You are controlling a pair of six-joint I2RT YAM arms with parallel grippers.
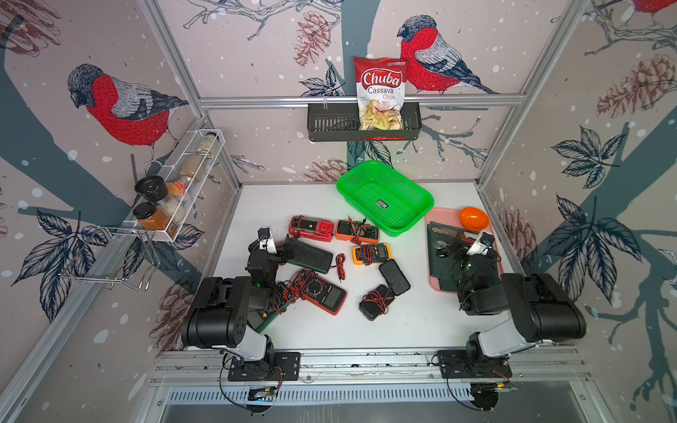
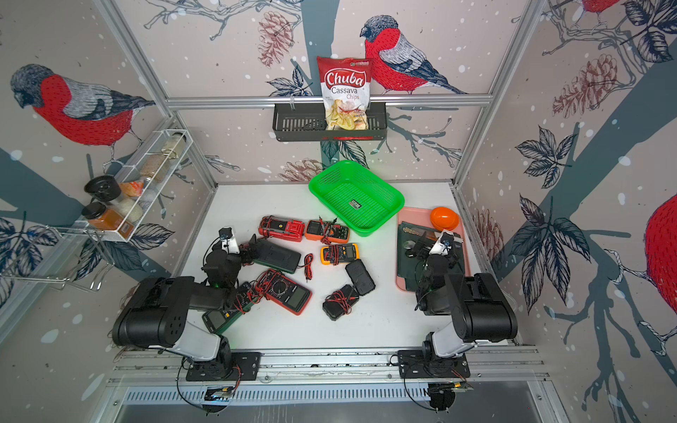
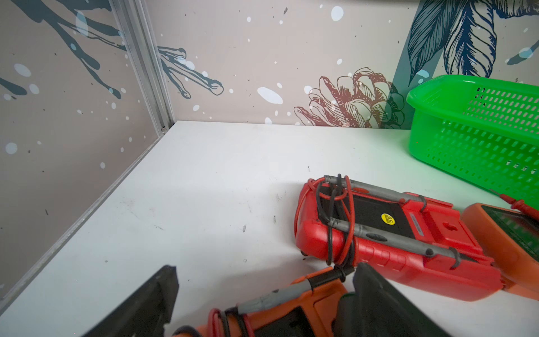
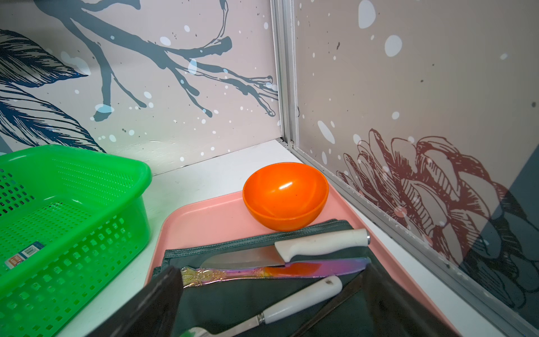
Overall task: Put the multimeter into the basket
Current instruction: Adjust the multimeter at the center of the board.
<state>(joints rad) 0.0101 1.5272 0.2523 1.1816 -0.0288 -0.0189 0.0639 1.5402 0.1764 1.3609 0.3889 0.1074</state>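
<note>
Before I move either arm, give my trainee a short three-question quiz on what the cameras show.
1. True or false: the bright green perforated plastic basket already holds a multimeter.
2. What stands on the pink plastic tray, at its far corner? A) round orange plastic bowl B) chips bag C) spice jar
3. Is the left gripper open or shut?
Key: 1 false; 2 A; 3 open.
</note>
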